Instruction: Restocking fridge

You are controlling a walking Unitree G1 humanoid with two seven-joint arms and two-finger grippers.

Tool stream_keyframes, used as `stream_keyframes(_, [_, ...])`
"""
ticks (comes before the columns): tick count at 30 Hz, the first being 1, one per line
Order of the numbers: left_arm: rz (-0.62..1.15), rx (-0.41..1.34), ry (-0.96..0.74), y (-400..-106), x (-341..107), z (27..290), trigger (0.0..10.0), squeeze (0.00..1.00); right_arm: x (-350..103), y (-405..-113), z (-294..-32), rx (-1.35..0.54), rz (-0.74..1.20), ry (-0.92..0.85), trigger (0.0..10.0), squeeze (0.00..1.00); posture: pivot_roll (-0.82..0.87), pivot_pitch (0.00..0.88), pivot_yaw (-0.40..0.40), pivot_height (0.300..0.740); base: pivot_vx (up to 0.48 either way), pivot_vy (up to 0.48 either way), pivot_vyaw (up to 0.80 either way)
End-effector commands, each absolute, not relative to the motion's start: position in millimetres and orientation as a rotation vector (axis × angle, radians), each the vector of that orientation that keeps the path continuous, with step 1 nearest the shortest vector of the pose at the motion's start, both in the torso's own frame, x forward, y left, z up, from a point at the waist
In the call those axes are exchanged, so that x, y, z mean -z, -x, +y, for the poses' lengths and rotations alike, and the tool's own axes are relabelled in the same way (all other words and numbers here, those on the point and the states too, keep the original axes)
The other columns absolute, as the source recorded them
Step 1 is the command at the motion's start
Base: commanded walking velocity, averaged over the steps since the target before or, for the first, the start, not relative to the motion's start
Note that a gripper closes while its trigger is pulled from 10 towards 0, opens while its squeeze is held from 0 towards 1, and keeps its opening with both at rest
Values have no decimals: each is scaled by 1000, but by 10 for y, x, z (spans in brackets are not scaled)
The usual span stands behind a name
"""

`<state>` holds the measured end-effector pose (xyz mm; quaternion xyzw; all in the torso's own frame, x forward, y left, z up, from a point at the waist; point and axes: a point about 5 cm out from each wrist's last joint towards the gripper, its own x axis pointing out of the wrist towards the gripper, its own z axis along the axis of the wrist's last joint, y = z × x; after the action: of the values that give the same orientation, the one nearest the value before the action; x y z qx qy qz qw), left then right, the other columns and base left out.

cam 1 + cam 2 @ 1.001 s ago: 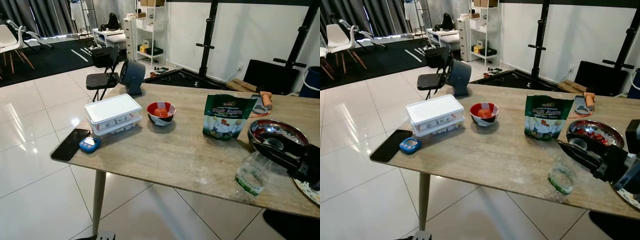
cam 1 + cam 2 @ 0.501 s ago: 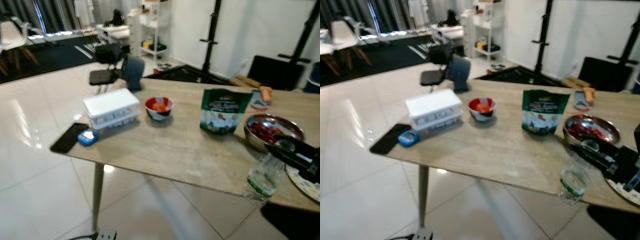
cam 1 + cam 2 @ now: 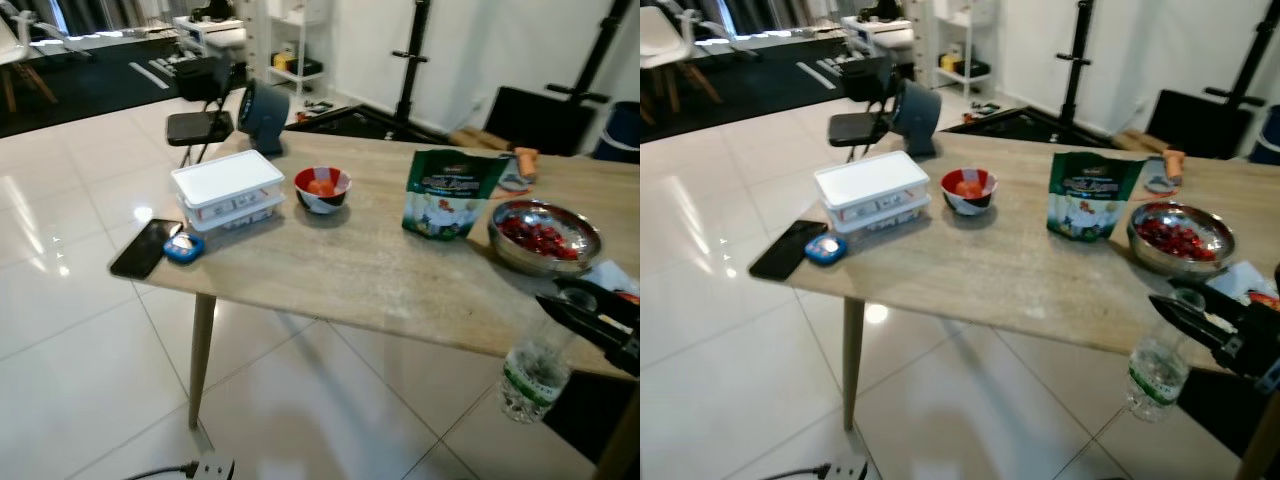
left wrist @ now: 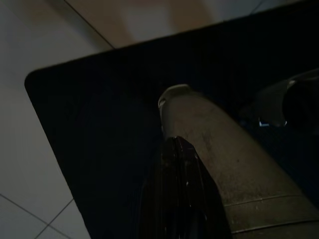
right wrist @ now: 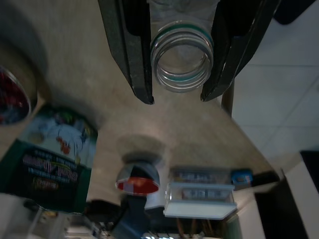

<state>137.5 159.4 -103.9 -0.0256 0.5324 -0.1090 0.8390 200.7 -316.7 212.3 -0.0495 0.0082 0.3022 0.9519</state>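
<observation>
One clear plastic bottle (image 5: pixel 182 59), uncapped, sits clamped at the neck between the right gripper (image 5: pixel 177 97) fingers, lower right of the head views, beyond the table (image 3: pixel 380 280) edge. Red pieces fill the steel bowl (image 3: pixel 545 237); a small bowl (image 3: pixel 322 188) holds something orange-red. Left gripper's opening: cannot tell.

The lettering on the green pouch (image 3: pixel 448 206) is too blurred to read, and so is the label on the white container (image 3: pixel 229 194). The right gripper (image 3: pixel 1210 330) is cut off by the frame's edge, so its arm is out of sight. The clear bottle (image 3: pixel 1157 367) has its neck hidden behind those black fingers (only the lower body and green label band are plain). The left wrist view is very dark; a grey cylinder (image 4: pixel 219 159) can be made out, unidentifiable.
</observation>
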Motion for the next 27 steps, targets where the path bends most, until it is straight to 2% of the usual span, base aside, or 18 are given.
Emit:
stream_keyframes(1, [1183, 239, 66, -1226, 1091, 1580, 10000, 0, -2050, -1999, -3186, -598, 34, 95, 10000, 0, -138, 0, 11, 740, -326, 0, 0])
stream_keyframes(6, [1184, 240, 68, -1222, 1092, 1578, 10000, 0, -1960, -1987, -3248, -554, 41, 73, 10000, 0, -141, 0, 15, 740, -325, 0, 0])
stream_keyframes(9, [1185, 242, 68, -1221, 1092, 1577, 10000, 0, -1667, -1999, -3433, -409, 117, 44, 10000, 0, -144, 0, 17, 740, -324, 0, 0])
stream_keyframes(13, [1184, 243, 67, -1225, 1091, 1576, 10000, 0, -1451, -1988, -3542, -311, 176, 17, 10000, 0, -144, 0, 17, 740, -322, 0, 0])
stream_keyframes(16, [1180, 244, 67, -1243, 1085, 1574, 10000, 0, -1135, -1970, -3661, -157, 250, -19, 10000, 0, -149, 0, 19, 740, -301, 0, 0])
stream_keyframes(18, [1176, 241, 69, -1256, 1082, 1573, 10000, 0, -884, -1949, -3771, 11, 302, -62, 10000, 0, -153, 0, 20, 740, 0, 0, 0])
stream_keyframes(19, [1176, 241, 69, -1256, 1082, 1573, 10000, 0, -884, -1949, -3771, 11, 302, -62, 10000, 0, -153, 0, 20, 740, 0, 0, 0])
stream_keyframes(21, [1169, 235, 71, -1269, 1078, 1573, 10000, 0, -635, -1904, -3837, 161, 339, -120, 10000, 0, -154, 0, 20, 740, 0, 0, 0])
stream_keyframes(25, [1166, 232, 75, -1283, 1074, 1569, 10000, 0, -355, -1807, -3829, 292, 393, -184, 10000, 0, -158, 0, 23, 740, 0, 0, 0])
stream_keyframes(27, [1166, 233, 74, -1287, 1073, 1560, 10000, 0, -170, -1724, -3797, 375, 446, -229, 10000, 0, -154, 0, 20, 740, 0, 0, -781])
